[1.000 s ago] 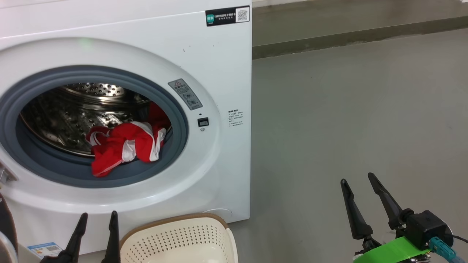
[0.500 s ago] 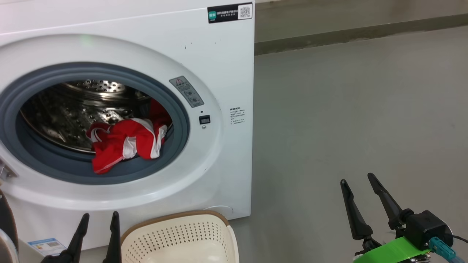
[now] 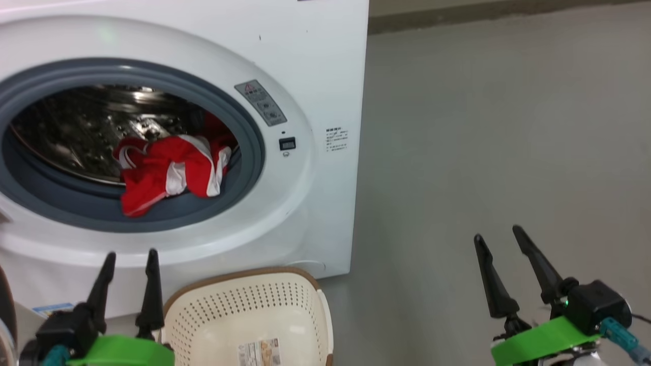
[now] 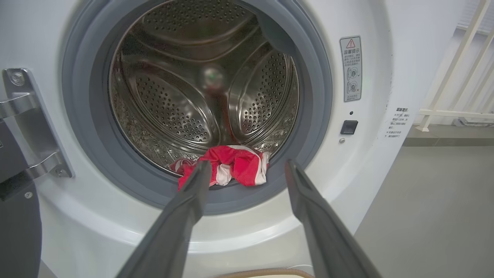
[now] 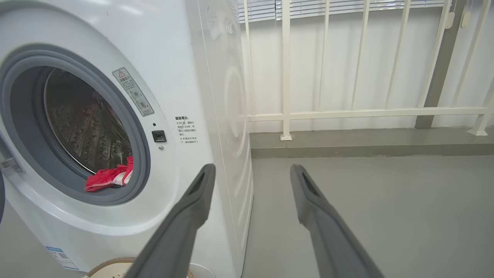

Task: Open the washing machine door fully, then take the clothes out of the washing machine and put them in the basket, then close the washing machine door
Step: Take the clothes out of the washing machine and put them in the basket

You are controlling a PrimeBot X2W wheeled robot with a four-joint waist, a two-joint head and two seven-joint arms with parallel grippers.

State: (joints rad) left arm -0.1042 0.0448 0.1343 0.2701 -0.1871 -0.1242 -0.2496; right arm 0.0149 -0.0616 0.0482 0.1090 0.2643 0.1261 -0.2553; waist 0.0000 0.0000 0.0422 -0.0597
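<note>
The white washing machine (image 3: 315, 76) stands at the left with its mouth uncovered. The washing machine door (image 4: 15, 224) is swung out to the left; I see just its dark edge and metal hinge (image 4: 27, 119). The red and white clothes (image 3: 168, 173) lie at the drum's front lip, on the grey rubber ring. The cream basket (image 3: 305, 305) sits on the floor right below the mouth. My left gripper (image 3: 130, 253) is open beside the basket, pointing at the mouth and short of it, with the clothes (image 4: 239, 170) between its fingertips' line of sight. My right gripper (image 3: 498, 234) is open over bare floor to the right.
Grey floor (image 3: 483, 127) stretches to the right of the machine. A low kerb (image 5: 366, 148) and a white railing (image 5: 347, 114) run behind it. The basket's brown rim (image 5: 112, 266) lies close to the machine's front.
The camera has tipped down, so the machine sits higher in the picture. My left gripper has come forward toward the machine's mouth, its green-taped wrist now showing. Both grippers stay open.
</note>
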